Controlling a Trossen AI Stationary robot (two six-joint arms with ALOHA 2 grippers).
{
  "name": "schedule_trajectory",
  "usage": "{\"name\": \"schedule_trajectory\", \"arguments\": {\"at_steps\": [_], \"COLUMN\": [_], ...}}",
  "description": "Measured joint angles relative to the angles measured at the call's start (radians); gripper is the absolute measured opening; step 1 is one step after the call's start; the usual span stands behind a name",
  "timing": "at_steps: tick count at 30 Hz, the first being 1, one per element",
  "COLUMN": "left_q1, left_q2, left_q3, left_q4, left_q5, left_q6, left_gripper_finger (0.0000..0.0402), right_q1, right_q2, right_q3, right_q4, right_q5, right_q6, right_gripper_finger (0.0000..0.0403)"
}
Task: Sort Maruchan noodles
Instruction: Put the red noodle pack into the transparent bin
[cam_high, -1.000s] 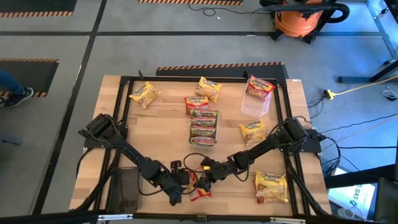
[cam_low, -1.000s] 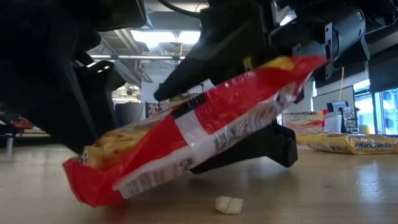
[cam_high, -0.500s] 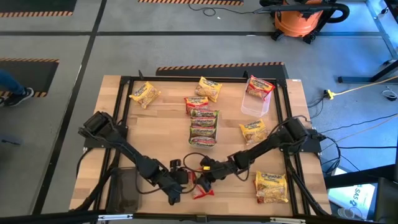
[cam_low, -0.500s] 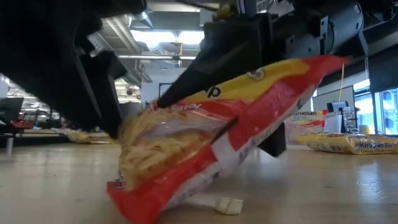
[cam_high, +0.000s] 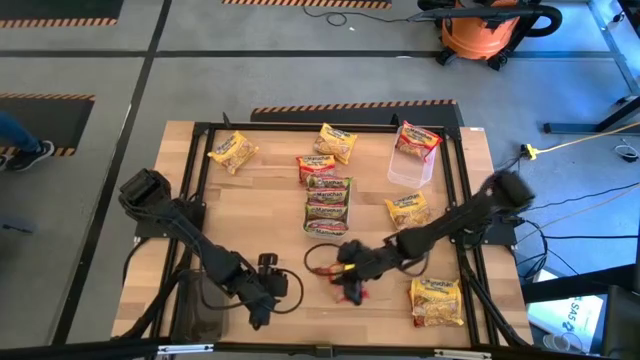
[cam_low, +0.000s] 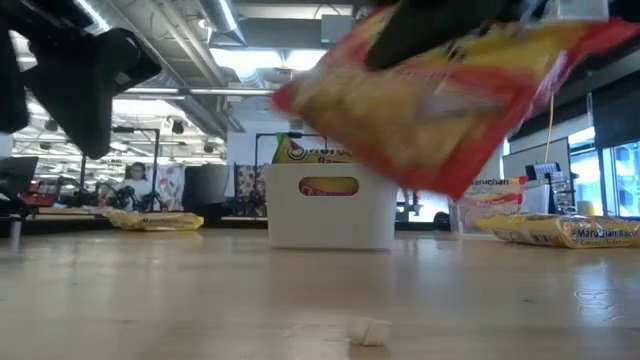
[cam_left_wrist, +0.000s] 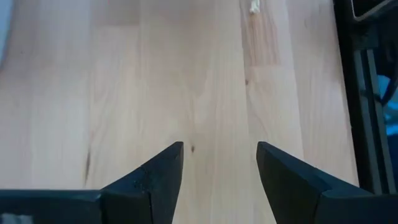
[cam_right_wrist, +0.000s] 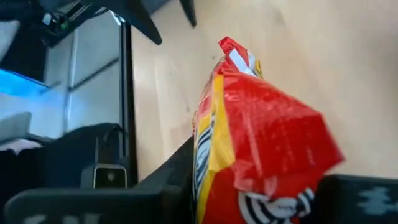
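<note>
Nearest my end of the counter (cam_high: 200, 200), my right gripper (cam_high: 352, 283) is pinching a red packet (cam_right_wrist: 261, 143) of Maruchan noodles by one edge. The low view shows it lifted clear of the wood and tilted, so I judge this to be the carry stage of one sort. An edge grip suits a flat crinkly wrapper, because the block inside hangs free rather than being crushed. A small pale crumb (cam_low: 368, 330) lies on the boards underneath.

The right arm reaches in low from its base at the right rim, forearm stretched toward the middle and wrist bent down over the packet.

My left gripper (cam_left_wrist: 219, 168) hangs just above bare wood near the front left, fingers spread and holding nothing. That arm folds back to its base at the left rim and looks parked out of the way beside the dark tray (cam_high: 197, 300).

Farther out, a row of green and red packets (cam_high: 328, 203) stands in a white bin mid-counter, and a yellow packet (cam_high: 407, 209) lies to their right. Beyond those, a clear bin (cam_high: 410, 168) already holds another red packet (cam_high: 417, 139). It seems the likely place for the one I'm carrying, since like goes with like.
</note>
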Motion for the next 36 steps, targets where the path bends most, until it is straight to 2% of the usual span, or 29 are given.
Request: {"name": "schedule_trajectory", "arguments": {"at_steps": [3,8,10,15,20,27,30,36], "left_q1": [0.002,0.015,0.037,0.088,0.156,0.303,0.355,0.421], "left_q2": [0.000,-0.027,-0.041,-0.098,-0.176,-0.252,-0.254,-0.252], "left_q3": [-0.002,-0.101,-0.156,-0.310,-0.444,-0.549,-0.586,-0.630], "left_q4": [0.013,0.188,0.312,0.493,0.612,0.708,0.771,0.848], "left_q5": [0.036,0.137,0.183,0.234,0.238,0.280,0.331,0.406], "left_q6": [0.037,0.142,0.156,0.172,0.231,0.303,0.319,0.311], "left_gripper_finger": [0.0199,0.0199,0.0199,0.0199,0.0199,0.0199,0.0199,0.0199], "right_q1": [-0.012,-0.067,-0.107,-0.279,-0.546,-0.946,-1.067,-1.211], "right_q2": [-0.122,-0.314,-0.381,-0.514,-0.565,-0.541,-0.516,-0.436], "right_q3": [0.000,0.000,0.000,0.000,0.000,0.000,0.000,0.000], "right_q4": [-0.201,-0.494,-0.607,-0.835,-0.898,-0.909,-0.913,-0.894], "right_q5": [0.045,0.170,0.201,0.268,0.288,0.181,0.180,0.076], "right_q6": [-0.066,-0.149,-0.185,-0.334,-0.598,-0.994,-1.114,-1.170], "right_gripper_finger": [0.0090,0.0102,0.0100,0.0089,0.0098,0.0102,0.0102,0.0103]}}
